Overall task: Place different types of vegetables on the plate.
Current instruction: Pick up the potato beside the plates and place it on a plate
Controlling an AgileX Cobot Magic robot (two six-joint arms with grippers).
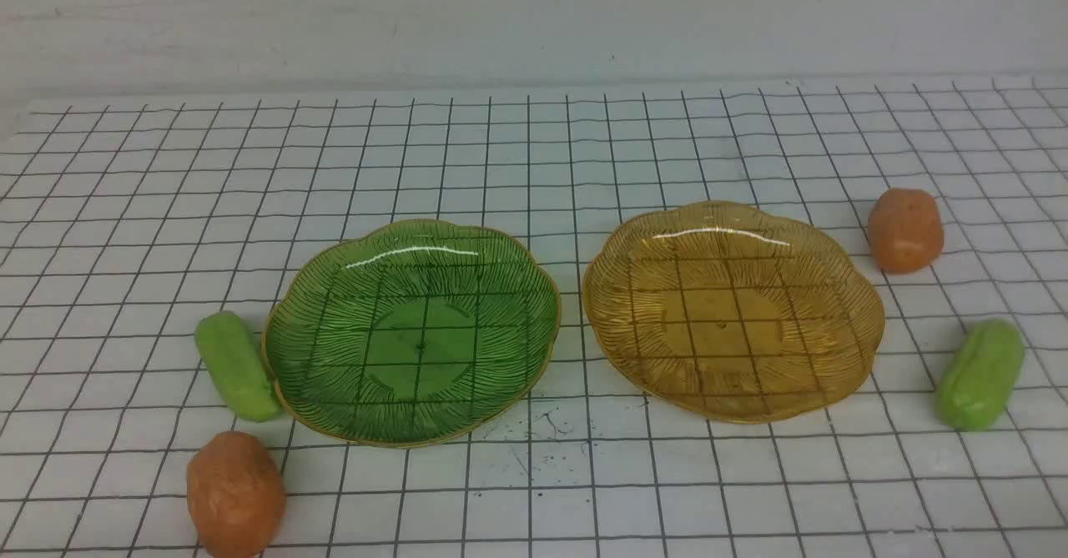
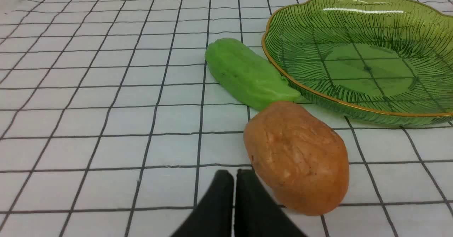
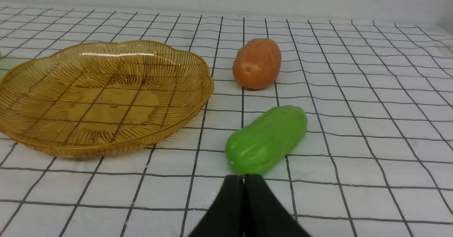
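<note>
A green plate (image 1: 410, 333) and an amber plate (image 1: 732, 308) lie side by side mid-table, both empty. The vegetables lie outside them. A green cucumber (image 1: 236, 365) touches the green plate's left rim, with an orange potato (image 1: 234, 494) nearer me. Right of the amber plate lie another potato (image 1: 904, 230) and another cucumber (image 1: 979, 374). My left gripper (image 2: 234, 175) is shut and empty, just short of the near potato (image 2: 297, 155). My right gripper (image 3: 243, 179) is shut and empty, close in front of the right cucumber (image 3: 266, 139). Neither gripper shows in the front view.
Everything rests on a white cloth with a black grid (image 1: 534, 166), which runs to a pale wall (image 1: 534, 16) at the back. Small dark scuff marks (image 1: 534, 437) sit between the plates near the front.
</note>
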